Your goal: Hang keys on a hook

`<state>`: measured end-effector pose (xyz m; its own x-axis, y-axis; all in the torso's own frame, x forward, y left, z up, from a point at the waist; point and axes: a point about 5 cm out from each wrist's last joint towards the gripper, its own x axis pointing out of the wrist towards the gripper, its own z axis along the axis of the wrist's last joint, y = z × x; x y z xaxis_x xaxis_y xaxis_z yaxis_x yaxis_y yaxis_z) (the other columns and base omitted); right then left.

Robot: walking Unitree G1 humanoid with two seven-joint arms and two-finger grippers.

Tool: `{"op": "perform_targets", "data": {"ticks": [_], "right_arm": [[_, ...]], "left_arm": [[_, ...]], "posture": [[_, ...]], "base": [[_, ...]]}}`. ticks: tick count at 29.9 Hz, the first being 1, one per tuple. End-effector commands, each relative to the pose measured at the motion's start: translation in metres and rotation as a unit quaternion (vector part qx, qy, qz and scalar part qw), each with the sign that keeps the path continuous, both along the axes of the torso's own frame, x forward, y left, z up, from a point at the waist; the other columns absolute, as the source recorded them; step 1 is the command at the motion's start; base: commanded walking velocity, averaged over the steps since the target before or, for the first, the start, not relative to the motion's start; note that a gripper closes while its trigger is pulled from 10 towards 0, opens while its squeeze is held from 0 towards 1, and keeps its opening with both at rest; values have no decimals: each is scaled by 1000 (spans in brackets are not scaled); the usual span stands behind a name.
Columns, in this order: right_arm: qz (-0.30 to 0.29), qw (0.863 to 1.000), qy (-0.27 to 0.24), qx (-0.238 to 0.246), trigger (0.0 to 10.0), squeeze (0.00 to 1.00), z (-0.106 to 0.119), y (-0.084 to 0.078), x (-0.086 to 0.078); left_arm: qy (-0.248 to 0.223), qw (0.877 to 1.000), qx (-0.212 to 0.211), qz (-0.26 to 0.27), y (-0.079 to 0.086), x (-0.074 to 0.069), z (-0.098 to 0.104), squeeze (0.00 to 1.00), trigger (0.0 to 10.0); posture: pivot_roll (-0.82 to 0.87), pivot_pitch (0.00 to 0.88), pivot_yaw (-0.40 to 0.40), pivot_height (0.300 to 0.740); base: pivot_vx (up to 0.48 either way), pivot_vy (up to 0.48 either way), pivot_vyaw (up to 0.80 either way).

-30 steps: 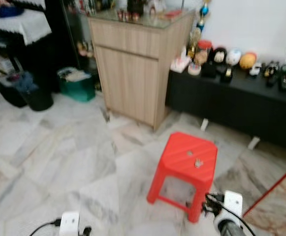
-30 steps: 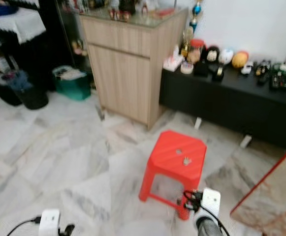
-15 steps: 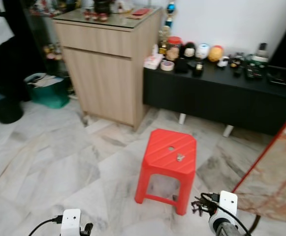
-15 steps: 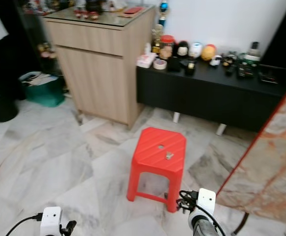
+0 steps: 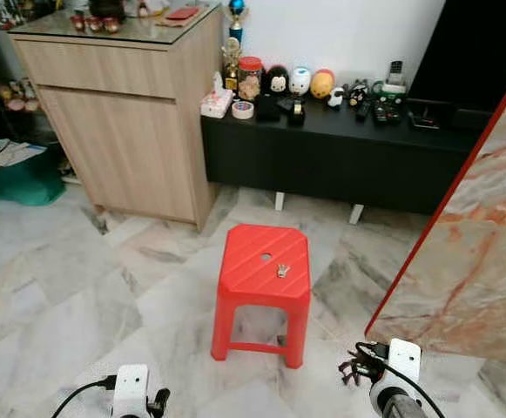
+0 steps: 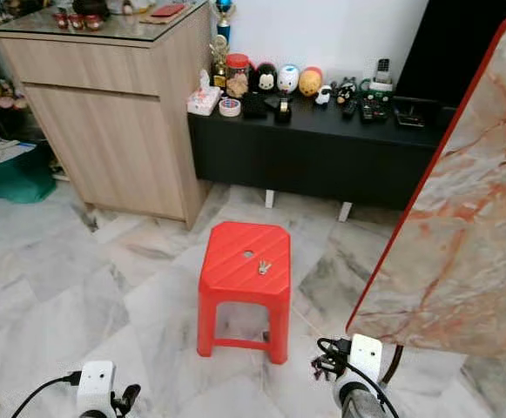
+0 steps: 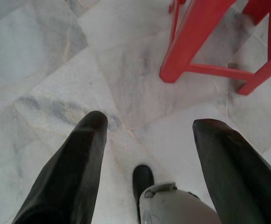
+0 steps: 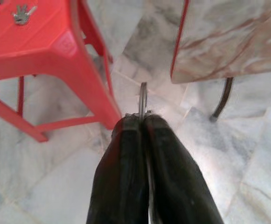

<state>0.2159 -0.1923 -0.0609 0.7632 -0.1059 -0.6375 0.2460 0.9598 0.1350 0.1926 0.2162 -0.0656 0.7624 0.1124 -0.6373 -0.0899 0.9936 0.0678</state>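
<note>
Since a second ago the head camera has swung to the right and steadied, so the red stool now sits nearly centred and sharp, and the marble-patterned table top with its red edge has come into view on the robot's right; the things themselves have not shifted. A small bunch of keys lies on the stool's seat, just beside the hole in its middle. The right gripper hangs low beside the stool, fingers pressed together on a thin metal ring that sticks out past their tips. The left gripper hangs idle over the marble floor, fingers spread wide and holding nothing. No hook can be made out in these views, so the sensible course is likely to keep the pinch firm on the ring, hold the arm steady while walking, and look around for the hook before raising it. No brand, label or writing is legible anywhere.
</note>
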Motion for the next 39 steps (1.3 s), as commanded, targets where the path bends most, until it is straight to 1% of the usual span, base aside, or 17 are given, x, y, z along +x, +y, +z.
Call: {"op": "perform_targets", "data": {"ticks": [1,10,24,39], "right_arm": [[-3,1000,-3,-7,10000,0,1,-5,1],[-2,1000,-2,-9,10000,0,2,-3,4],[-4,1000,-3,-8,10000,0,3,-1,5],[-6,1000,-6,-9,10000,0,4,-1,6]], "left_arm": [[5,1000,0,-5,-2,-3,-2,0,10000],[5,1000,-4,-4,-5,-5,-3,0,10000],[13,1000,-4,-1,-2,-7,-4,0,10000],[19,1000,-6,-4,-4,-7,-6,0,10000]], "posture": [[100,0,-55,740],[98,0,-56,740],[97,0,-53,740],[89,0,-52,740]], "base": [[0,-382,0],[0,-382,0],[0,-380,0],[0,-329,0]]}}
